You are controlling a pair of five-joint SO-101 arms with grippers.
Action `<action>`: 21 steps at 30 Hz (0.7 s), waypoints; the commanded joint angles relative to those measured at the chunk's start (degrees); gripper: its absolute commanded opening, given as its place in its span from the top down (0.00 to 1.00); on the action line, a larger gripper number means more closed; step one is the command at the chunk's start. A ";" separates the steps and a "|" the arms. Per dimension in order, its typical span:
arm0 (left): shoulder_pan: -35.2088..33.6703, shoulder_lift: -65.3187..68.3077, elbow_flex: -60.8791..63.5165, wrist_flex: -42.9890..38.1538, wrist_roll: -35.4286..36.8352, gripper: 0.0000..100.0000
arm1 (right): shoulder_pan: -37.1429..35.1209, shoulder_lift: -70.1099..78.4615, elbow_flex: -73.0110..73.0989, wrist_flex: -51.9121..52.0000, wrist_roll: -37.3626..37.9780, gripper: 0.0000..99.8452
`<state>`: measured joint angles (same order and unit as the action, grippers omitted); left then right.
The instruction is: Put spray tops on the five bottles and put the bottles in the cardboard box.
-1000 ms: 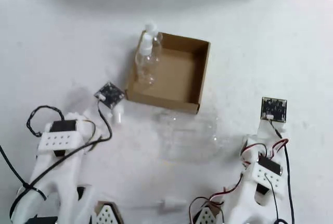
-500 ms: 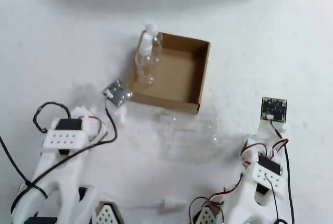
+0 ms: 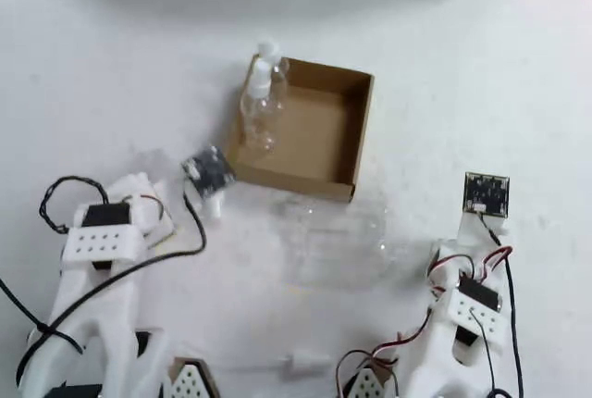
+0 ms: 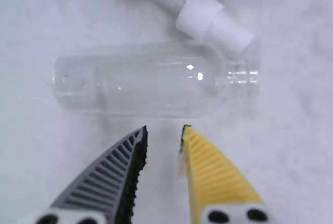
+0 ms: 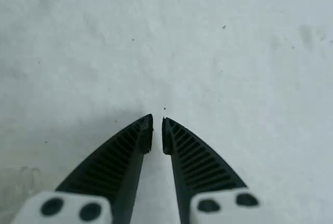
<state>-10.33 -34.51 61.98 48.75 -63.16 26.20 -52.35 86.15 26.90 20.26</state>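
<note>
Nearest me, one loose white spray top (image 3: 305, 359) lies well in front of the brown cardboard box (image 3: 287, 180). Right of the box, my right gripper (image 5: 157, 130) is closed on nothing. My left gripper (image 4: 164, 135), jaws slightly apart and empty, sits just short of one clear uncapped plastic bottle (image 4: 145, 86) by the box's near-left corner, with a second white spray top (image 4: 213, 21) at its neck. Just in front of the box are more clear bottles (image 3: 333, 231), too faint to count. Two capped bottles (image 3: 259, 102) lie along the box's left wall, so I judge two of five done

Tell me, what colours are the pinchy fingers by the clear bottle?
Grey and yellow: the left gripper has one finger of each. The left wrist view shows it best.
</note>
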 commanded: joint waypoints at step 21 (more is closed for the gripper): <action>3.12 4.00 -14.15 -0.88 -42.73 0.72 | -0.48 -0.66 -0.18 -0.92 0.09 0.98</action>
<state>-9.27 -33.36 51.78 51.74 -105.01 26.20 -52.35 86.15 26.90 20.26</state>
